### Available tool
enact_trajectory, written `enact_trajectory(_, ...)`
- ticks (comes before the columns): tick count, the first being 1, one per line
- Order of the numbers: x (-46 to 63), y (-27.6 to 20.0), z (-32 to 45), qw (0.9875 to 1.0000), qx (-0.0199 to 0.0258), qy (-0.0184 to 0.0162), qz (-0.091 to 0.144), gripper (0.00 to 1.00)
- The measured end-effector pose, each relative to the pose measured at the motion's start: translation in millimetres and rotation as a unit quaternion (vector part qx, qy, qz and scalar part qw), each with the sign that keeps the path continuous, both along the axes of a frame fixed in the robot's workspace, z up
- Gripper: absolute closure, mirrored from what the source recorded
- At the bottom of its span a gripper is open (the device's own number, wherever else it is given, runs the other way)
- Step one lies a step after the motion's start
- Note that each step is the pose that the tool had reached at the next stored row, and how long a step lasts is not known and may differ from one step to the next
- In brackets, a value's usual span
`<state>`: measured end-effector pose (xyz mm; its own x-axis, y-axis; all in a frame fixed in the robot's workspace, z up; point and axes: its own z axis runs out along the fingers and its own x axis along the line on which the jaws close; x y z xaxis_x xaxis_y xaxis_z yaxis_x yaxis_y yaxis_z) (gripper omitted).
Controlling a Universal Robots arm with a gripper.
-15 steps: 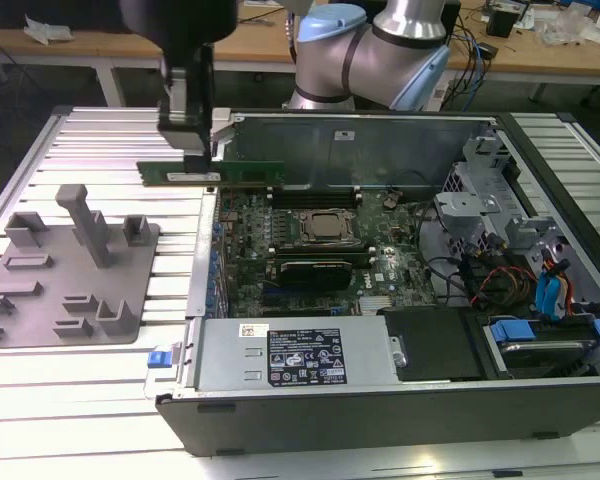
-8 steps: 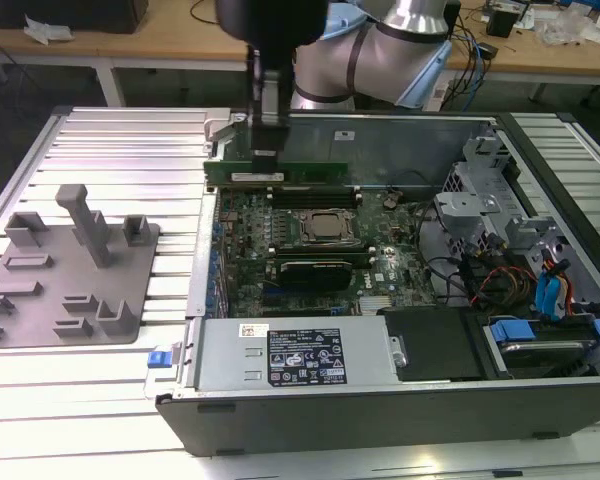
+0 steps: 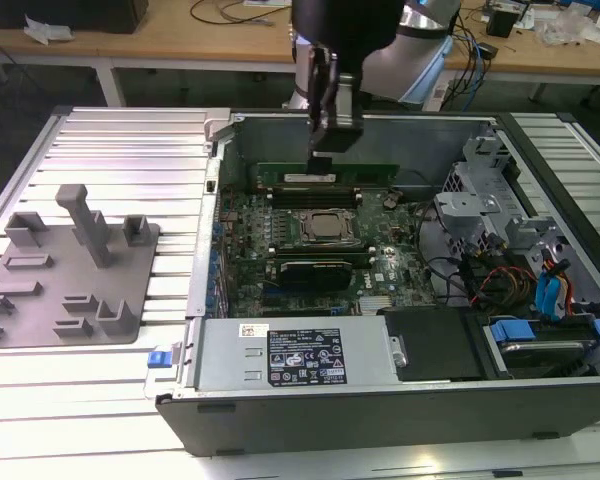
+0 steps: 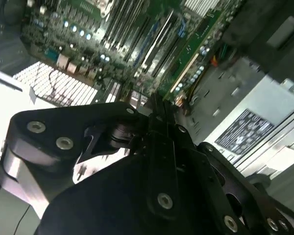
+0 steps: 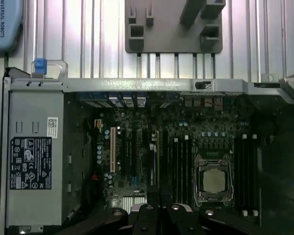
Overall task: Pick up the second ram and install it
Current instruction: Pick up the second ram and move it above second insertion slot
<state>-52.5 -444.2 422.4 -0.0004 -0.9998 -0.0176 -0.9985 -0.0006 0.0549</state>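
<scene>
End effector hangs over the open dark grey computer case in the exterior view. Its 2 fingers are drawn nearly together and clamped on the top edge of the long thin green circuit-board ram stick. That stick lies level, lengthwise across the view, at the memory slots at 12 o'clock from the square silver processor, near the case's far wall. Whether it is seated in a slot I cannot tell. At 9 o'clock from the case, the grey plastic fixture plate with upright blocks rests on the ribbed aluminium counter. At 6 o'clock from the processor sits the grey metal power-supply box with a black label.
</scene>
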Motion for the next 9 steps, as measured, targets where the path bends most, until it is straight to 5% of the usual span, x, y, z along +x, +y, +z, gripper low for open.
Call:
enact_trajectory(3, 18.9, 4.3, -8.7, 1.0, -0.0001, 0.0021, 0.0, 0.91)
enact_trajectory(5, 27.2, 12.1, -17.1, 1.0, 0.0, 0.0026, 0.0, 0.91)
enact_trajectory(9, 30.3, 21.0, -27.4, 1.0, 0.0, 0.0026, 0.0, 0.91)
